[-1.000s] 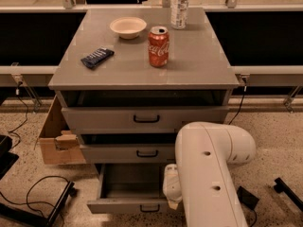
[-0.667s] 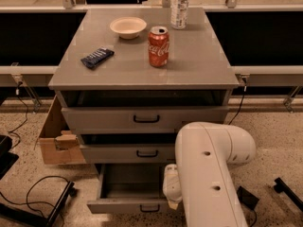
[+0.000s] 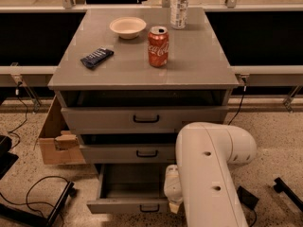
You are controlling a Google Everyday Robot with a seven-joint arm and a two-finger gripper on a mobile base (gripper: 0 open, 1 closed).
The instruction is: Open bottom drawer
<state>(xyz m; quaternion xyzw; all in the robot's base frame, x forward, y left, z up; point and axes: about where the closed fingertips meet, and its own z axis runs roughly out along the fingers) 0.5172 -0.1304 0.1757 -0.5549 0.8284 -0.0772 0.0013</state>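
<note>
gripper (image 3: 173,191) is down low at the right end of the bottom drawer (image 3: 118,205)'s front, just left of the big white arm (image 3: 208,174). can't tell how far open it is or whether it has hold of anything, since the arm blocks most of that area.

the drawer itself sits at the very bottom of the grey cabinet (image 3: 142,74), just above the speckled floor, and it's pulled out well past the two fronts above it. you can look straight down into a plain grey tray, and what shows of it has nothing in it. flat grey front, small black loop handle (image 3: 149,208) at the centre, and it looks square to the cabinet, not skewed.

my read: the opening part is basically done, or at the tail end of the pull. if it needs more travel, the pull should run straight out along the slides — a grip off to one side could twist the drawer. otherwise the next thing is to back away without nudging the front back in.
</note>
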